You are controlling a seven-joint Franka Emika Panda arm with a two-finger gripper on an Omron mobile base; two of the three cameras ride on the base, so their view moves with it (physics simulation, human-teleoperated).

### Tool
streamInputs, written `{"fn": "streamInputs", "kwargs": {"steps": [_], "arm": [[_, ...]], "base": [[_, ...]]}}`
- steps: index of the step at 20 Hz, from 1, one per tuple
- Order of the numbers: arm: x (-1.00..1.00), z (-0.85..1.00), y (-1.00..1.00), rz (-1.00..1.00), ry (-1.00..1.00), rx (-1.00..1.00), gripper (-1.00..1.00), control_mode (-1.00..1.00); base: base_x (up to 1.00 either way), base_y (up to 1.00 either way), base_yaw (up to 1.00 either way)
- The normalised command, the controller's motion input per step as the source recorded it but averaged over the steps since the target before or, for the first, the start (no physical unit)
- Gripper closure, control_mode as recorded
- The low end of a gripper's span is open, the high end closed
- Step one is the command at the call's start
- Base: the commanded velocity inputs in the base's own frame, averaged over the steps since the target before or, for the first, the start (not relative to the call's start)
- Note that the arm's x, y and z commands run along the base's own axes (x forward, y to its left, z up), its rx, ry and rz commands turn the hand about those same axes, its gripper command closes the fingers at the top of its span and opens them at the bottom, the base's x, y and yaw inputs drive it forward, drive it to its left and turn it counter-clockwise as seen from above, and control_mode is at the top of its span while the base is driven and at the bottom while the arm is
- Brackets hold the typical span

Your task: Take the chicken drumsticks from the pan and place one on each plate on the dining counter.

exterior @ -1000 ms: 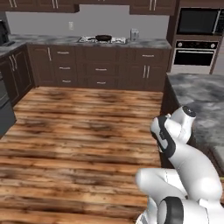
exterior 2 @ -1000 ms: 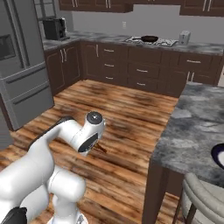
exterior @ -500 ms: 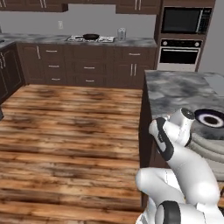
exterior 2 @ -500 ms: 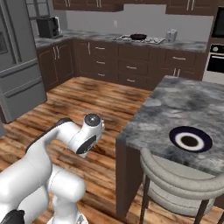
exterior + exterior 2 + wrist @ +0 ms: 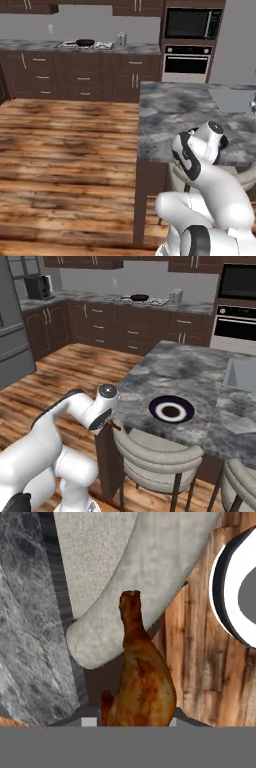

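A chicken drumstick (image 5: 140, 682) is sitting clamped between the fingers of the gripper (image 5: 131, 721), its bony end pointing away from the hand, over the pale cushioned back of a stool (image 5: 145, 582) beside the dining counter (image 5: 27, 637). The navy-rimmed plate (image 5: 171, 409) is lying on the marbled top of the dining counter, just beyond the stool. The pan (image 5: 139, 297) is resting on the hob (image 5: 150, 301) of the far counter, well apart from the arm.

White arm (image 5: 200, 175) beside dining counter (image 5: 175, 112), pan (image 5: 85, 42) on far hob, wood floor (image 5: 65, 165)
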Motion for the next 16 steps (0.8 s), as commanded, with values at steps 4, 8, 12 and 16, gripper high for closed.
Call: {"fn": "streamInputs", "kwargs": {"steps": [4,8,12,16], "arm": [[0.00,0.00,0.00,0.00,0.00,0.00,1.00,1.00],[0.00,0.00,0.00,0.00,0.00,0.00,1.00,1.00],[0.00,0.00,0.00,0.00,0.00,0.00,1.00,1.00],[0.00,0.00,0.00,0.00,0.00,0.00,1.00,1.00]], "base": [[0.42,-0.15,-0.18],[0.43,-0.08,-0.21],[0.47,-0.20,-0.24],[0.56,-0.23,-0.26]]}}
